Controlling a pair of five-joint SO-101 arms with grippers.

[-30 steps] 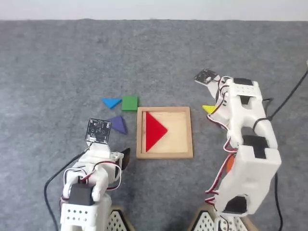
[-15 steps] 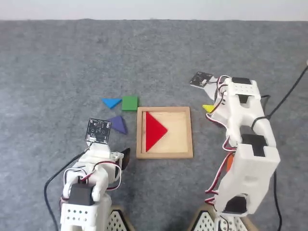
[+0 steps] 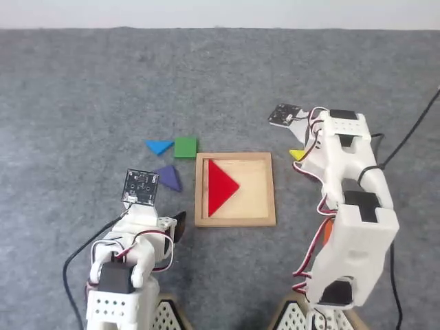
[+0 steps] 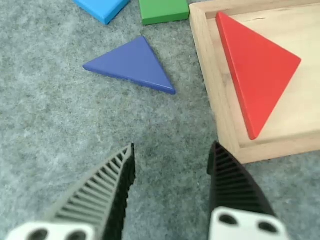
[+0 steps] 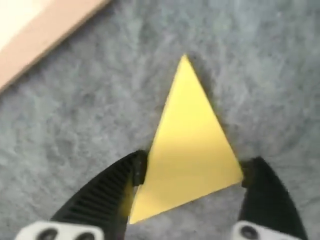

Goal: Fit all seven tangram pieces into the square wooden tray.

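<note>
The square wooden tray (image 3: 269, 189) lies mid-table with a red triangle (image 3: 220, 185) flat against its left wall. Left of the tray sit a dark blue triangle (image 3: 169, 177), a green square (image 3: 185, 147) and a light blue triangle (image 3: 159, 146). My left gripper (image 4: 172, 150) stands open over bare carpet near the tray's front left corner (image 4: 235, 150), the dark blue triangle (image 4: 132, 65) just beyond it. My right gripper (image 5: 195, 165) is open and low, one finger on each side of a yellow triangle (image 5: 187, 145) lying flat right of the tray (image 5: 45, 40).
A sliver of an orange piece (image 3: 328, 232) peeks out from under the right arm (image 3: 347, 179). In the high view the yellow triangle (image 3: 297, 155) is mostly hidden by that arm. Grey carpet stretches behind the tray.
The right arm's wrist has swung slightly left over the yellow triangle. The left arm and all the pieces have stayed where they were.
</note>
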